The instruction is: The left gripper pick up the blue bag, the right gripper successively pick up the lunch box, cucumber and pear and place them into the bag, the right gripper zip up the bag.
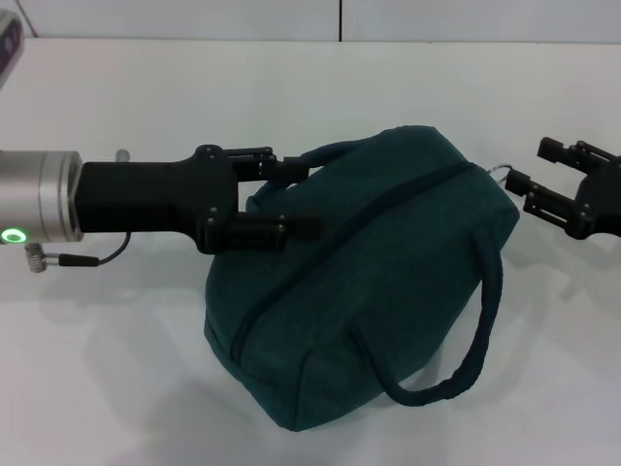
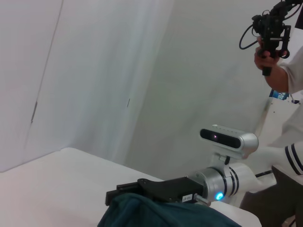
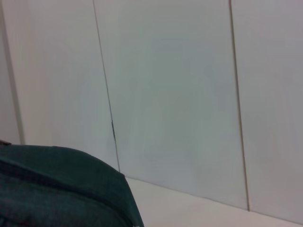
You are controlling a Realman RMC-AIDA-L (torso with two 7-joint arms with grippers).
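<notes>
The blue bag lies on the white table with its zipper closed along the top, and one loop handle hangs off its near side. My left gripper is at the bag's left end. Its fingers stand apart, one over the far handle and one against the fabric. My right gripper hovers open just right of the bag, beside the metal ring pull. The left wrist view shows that right gripper behind the bag's top. The bag's corner shows at the lower left of the right wrist view. Lunch box, cucumber and pear are out of view.
The white table reaches a pale panelled wall at the back. A grey device edge sits at the far left corner. In the left wrist view a person holding a camera rig stands beyond the robot's body.
</notes>
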